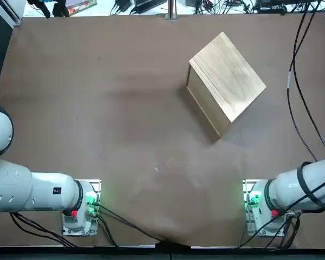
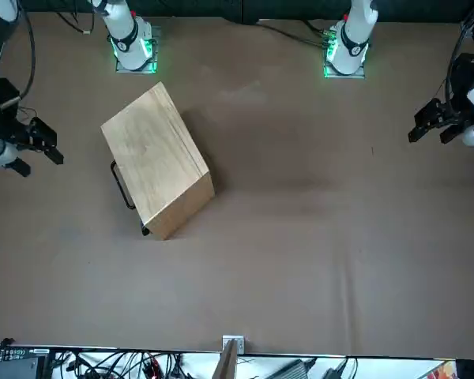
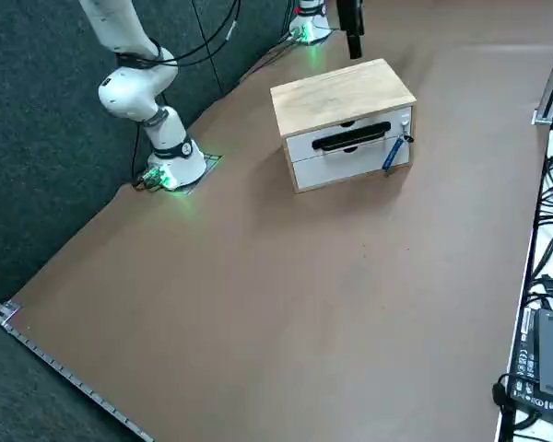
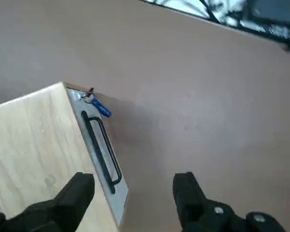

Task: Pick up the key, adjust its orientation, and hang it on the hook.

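A light wooden box [image 1: 227,81] with a white drawer front and a black handle [image 4: 104,150] stands in the far right part of the table. The key, with a blue tag [image 4: 100,108], hangs from a small hook [image 4: 90,92] at the upper corner of the drawer front; the blue tag [image 3: 392,155] also shows in the right side view. My right gripper [image 4: 134,181] hovers high above the table, up and off to the side of the box [image 2: 154,158], open, with nothing between its fingers. In the front view my right gripper [image 2: 41,162] sits beside the table's edge.
Brown table surface [image 1: 124,119] spreads all round the box. Black cables [image 1: 303,97] run along the right side. Loose cables and a black device [image 3: 539,368] lie on the white strip beyond the far edge. The arm bases [image 1: 260,208] stand at the near edge.
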